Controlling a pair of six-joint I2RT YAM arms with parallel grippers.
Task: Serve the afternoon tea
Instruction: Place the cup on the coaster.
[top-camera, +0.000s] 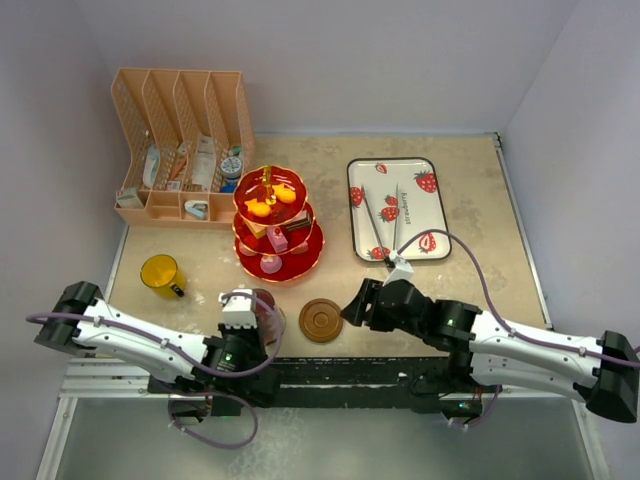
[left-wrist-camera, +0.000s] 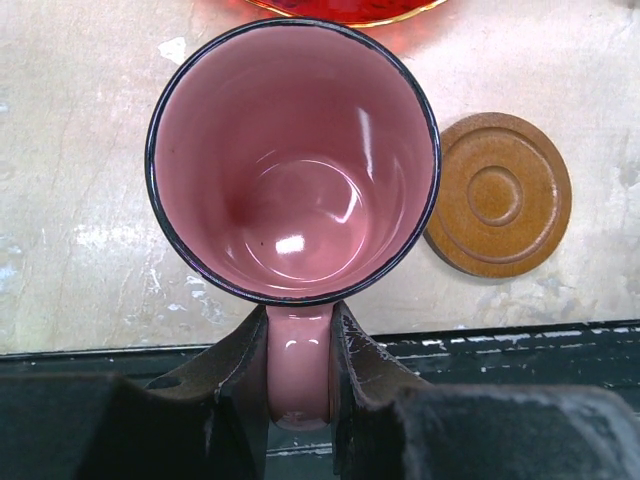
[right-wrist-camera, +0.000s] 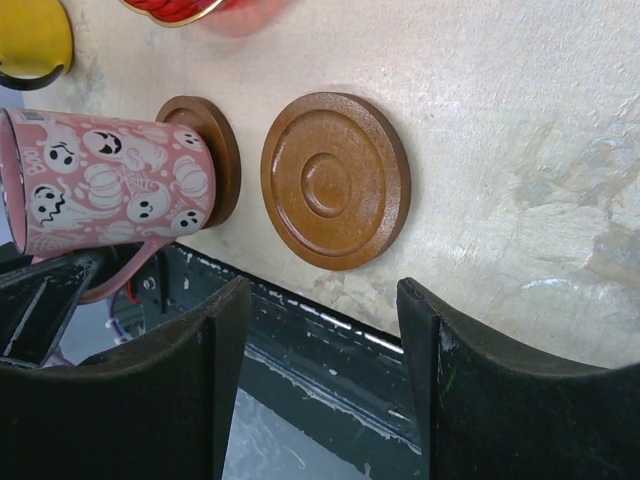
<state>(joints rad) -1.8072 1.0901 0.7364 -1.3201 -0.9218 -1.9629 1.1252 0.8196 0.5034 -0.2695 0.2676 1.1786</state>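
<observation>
Judged roughly halfway through. Counted as done: three-tier stand (top-camera: 312, 250) loaded with toy cakes (top-camera: 265, 208) and standing mid-surface, just far of the two coasters.

Step in hand, by the look of it: setting the pink mug (left-wrist-camera: 290, 160) down at the near edge, on or just above the left coaster (right-wrist-camera: 228, 150). Cannot tell whether touching it. Grips that mug by its handle with the left pincer (left-wrist-camera: 297, 345), both fingers pressed against the handle's sides. Holds the right pincer (right-wrist-camera: 322, 300) apart and empty, hovering just to the right of the bare right coaster (right-wrist-camera: 335, 180).

Left to do, probably: letting go of the pink mug, then fetching the yellow mug (top-camera: 160, 272) from the bare surface (top-camera: 470, 270) at the left and standing it on the free coaster. No sign of any need for the tongs (top-camera: 375, 225) lying in the strawberry tray (top-camera: 410, 200) at the far right.

As for the pink mug's pose: upright, mouth up, long axis vertical, handle pointing toward the near edge and into the left pincer. Nothing to see inside it. Yellow mug likewise upright, handle turned toward the near right.
</observation>
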